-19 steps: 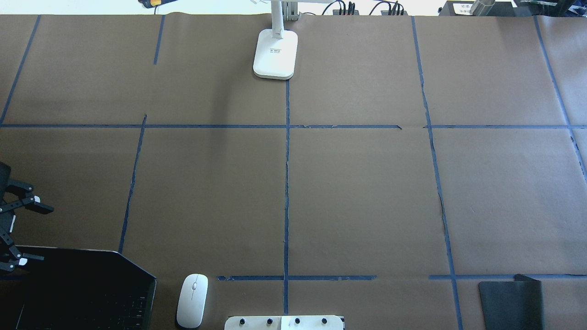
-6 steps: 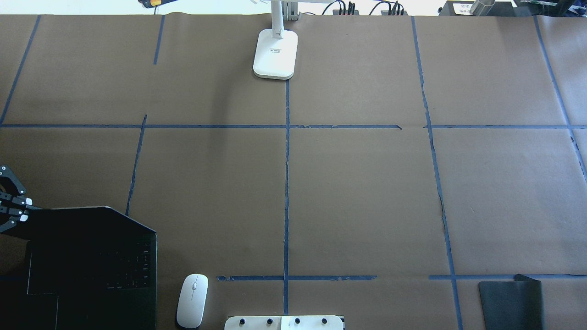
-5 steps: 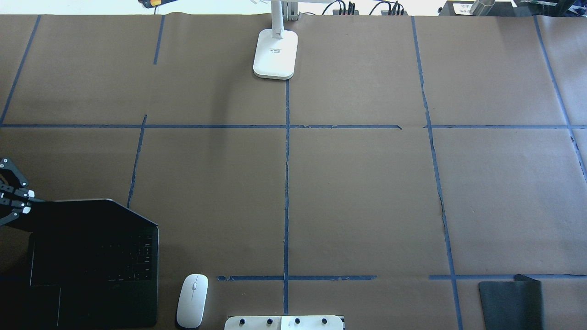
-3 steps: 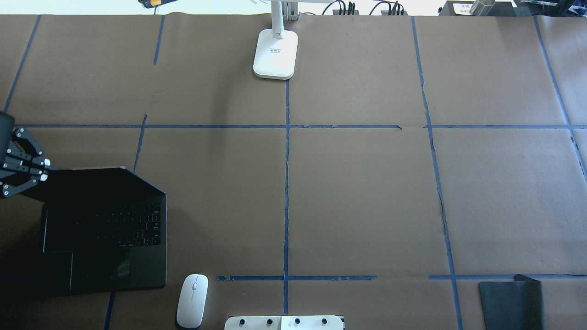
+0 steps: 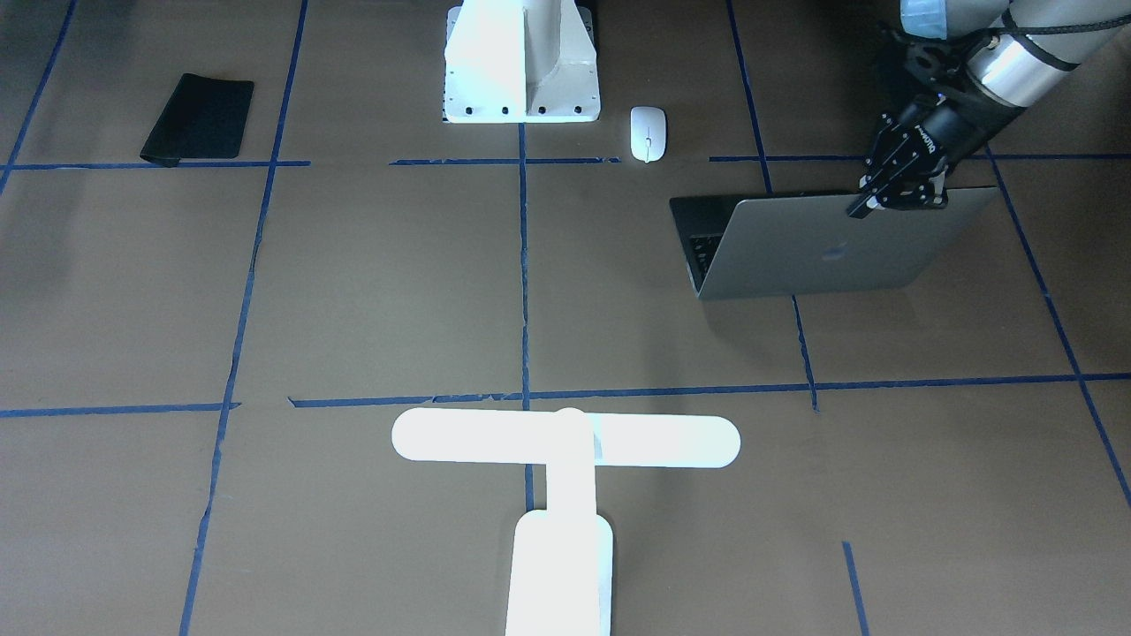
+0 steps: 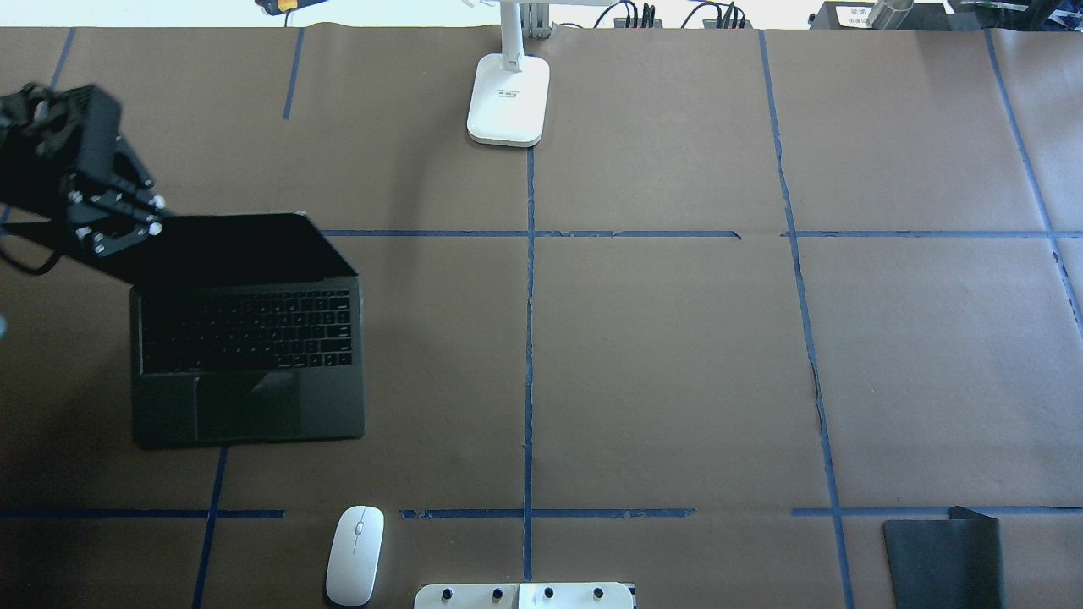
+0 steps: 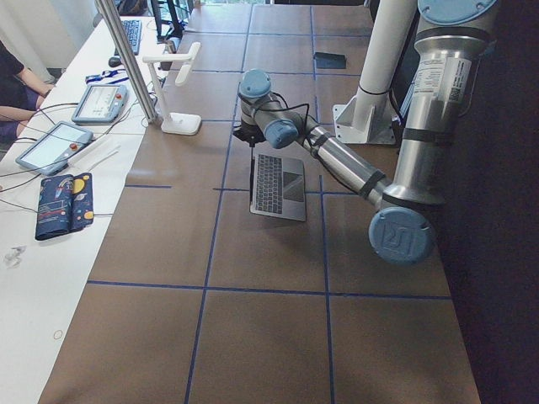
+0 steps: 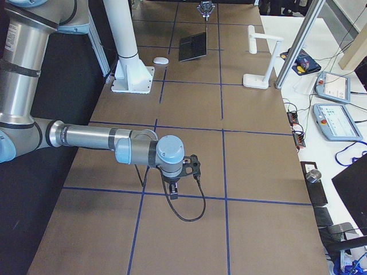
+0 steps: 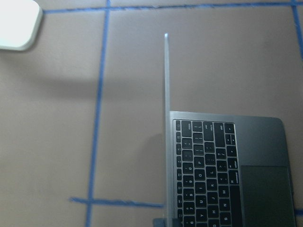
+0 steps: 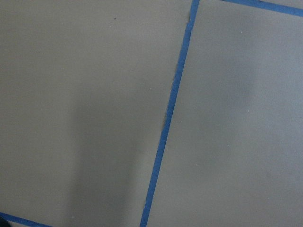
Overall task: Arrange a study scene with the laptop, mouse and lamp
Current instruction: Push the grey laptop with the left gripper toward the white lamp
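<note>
The laptop (image 6: pixel 245 364) is the piece furthest along: it sits open, its base apparently flat on the brown paper, out in front of the white pedestal (image 5: pixel 521 62) and off to the pedestal's left. Its lid stands about upright. The left gripper (image 5: pixel 897 196) is pinched on the lid's top edge near its middle, and this piece is still being moved to its place, not yet let go. The lamp (image 5: pixel 565 440) stands well away from the pedestal, almost straight out from it at the far side of the table, with its bar head reaching back toward the pedestal. It is upright, nothing touches it, and nothing shows whether it is meant to stay there. A dark mouse pad (image 5: pixel 199 119) lies off to the pedestal's right, well apart from everything else. The mouse (image 6: pixel 355 554) lies just beside the pedestal's left front corner, clear of the laptop and in no grip, so placing it looks like the main step left. The right gripper (image 8: pixel 175 186) hangs over bare paper far out to the pedestal's right; its fingers are spread wide, and its own camera sees only paper and blue tape.
</note>
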Available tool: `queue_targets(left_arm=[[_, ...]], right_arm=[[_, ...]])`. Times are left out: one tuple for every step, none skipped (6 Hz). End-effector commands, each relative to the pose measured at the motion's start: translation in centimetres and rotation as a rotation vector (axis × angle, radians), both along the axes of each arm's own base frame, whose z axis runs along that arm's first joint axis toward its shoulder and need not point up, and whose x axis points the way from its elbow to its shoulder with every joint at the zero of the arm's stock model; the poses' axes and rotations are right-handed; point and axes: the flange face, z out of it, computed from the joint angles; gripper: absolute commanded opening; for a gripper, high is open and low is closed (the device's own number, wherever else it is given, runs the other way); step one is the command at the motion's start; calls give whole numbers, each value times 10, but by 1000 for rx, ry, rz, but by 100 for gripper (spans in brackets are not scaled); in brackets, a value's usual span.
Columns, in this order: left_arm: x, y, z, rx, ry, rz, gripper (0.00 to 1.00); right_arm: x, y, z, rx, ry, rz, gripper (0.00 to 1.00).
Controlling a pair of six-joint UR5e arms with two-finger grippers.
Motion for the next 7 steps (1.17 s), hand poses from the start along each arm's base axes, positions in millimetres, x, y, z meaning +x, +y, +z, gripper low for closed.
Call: queue_targets(left_arm=[[44,-63,-61,-13,-6,6,0],[80,-82,-86,0,-4,29,0],[112,-89,-115,39,-15,28,0],[127,-106,-126,38,-27,22,0],[138,-122,-141,48,-23,22,0],[152,-134,-143,82,-13,12,0],[170,-139,-148,111,-27,-9,0]], right_arm=[[0,0,0,-2,0,1,100],[0,0,0,-2,0,1,100],[0,0,1,-4,0,0,100],[0,0,2,-5,0,0,100],[0,0,2,-5,0,0,100],[0,0,2,-4,0,0,100],[0,0,2,-5,0,1,100]])
